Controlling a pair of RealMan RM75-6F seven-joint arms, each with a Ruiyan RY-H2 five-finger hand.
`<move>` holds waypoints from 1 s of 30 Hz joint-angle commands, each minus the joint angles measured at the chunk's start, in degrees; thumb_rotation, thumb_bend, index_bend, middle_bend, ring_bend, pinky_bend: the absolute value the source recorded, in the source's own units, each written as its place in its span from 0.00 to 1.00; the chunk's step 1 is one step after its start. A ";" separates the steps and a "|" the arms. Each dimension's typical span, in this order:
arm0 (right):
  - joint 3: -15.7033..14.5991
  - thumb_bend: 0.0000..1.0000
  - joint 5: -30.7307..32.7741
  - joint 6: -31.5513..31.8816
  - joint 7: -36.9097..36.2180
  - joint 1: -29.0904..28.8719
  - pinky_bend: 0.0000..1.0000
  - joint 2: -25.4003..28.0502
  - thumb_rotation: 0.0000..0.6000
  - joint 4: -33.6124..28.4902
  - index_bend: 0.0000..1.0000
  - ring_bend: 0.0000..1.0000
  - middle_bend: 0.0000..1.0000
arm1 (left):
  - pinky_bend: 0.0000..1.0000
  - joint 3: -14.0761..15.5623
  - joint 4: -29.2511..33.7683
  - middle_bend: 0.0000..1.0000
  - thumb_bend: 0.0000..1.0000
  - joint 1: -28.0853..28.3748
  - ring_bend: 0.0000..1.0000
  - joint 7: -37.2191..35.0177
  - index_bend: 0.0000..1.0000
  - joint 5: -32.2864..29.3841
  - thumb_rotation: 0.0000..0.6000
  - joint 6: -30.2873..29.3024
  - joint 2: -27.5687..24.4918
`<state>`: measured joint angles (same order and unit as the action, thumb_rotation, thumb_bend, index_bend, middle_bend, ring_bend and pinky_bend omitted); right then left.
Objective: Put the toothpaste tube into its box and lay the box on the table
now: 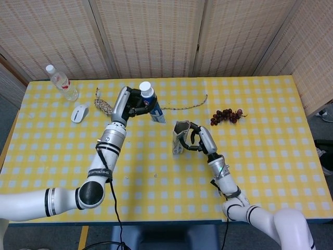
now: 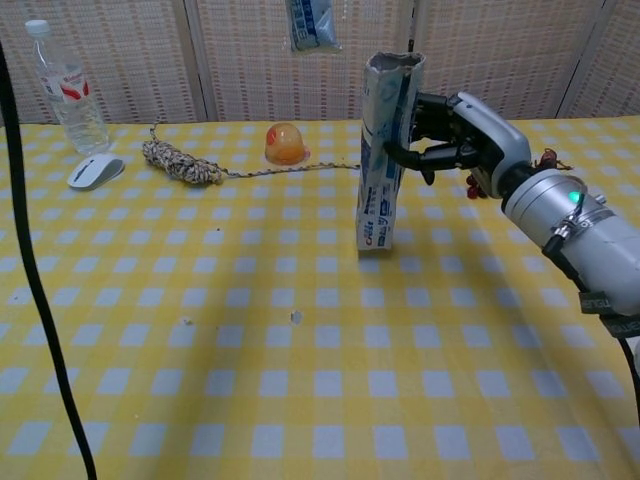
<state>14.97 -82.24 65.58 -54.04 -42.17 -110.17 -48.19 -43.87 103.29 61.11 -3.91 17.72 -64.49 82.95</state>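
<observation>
The toothpaste tube is gripped cap-up by the left hand above the table's far half, while the box is clasped upright, open mouth up, by the right hand near mid-table. In the chest view only the tube's lower end is seen (the left hand is cropped out), hanging left of the box top. Bare checked cloth lies toward the near edge; a rope, mouse, bottle and grapes are kept to the far side.

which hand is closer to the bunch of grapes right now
Right. The right hand, gripping the upright box, sits just in front-left of the grapes. The left hand, holding the toothpaste tube, is far across the table.
</observation>
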 commanded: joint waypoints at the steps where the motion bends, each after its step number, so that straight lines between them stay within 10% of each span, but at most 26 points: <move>1: 0.34 0.41 0.17 -0.26 0.93 -0.55 0.71 -0.22 1.00 -0.27 0.63 0.67 0.55 | 1.00 -0.03 -0.29 1.00 0.84 0.57 1.00 0.28 0.93 -0.15 1.00 -0.42 0.40; 30: 3.46 0.41 2.57 -1.09 6.07 -4.68 0.71 -4.23 1.00 2.69 0.63 0.68 0.56 | 1.00 -0.25 -0.45 1.00 0.84 5.13 1.00 4.90 0.93 -0.50 1.00 -5.39 3.56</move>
<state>18.41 -79.69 64.47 -47.97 -46.84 -114.37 -45.52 -44.11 102.97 66.19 0.94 17.22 -69.79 86.42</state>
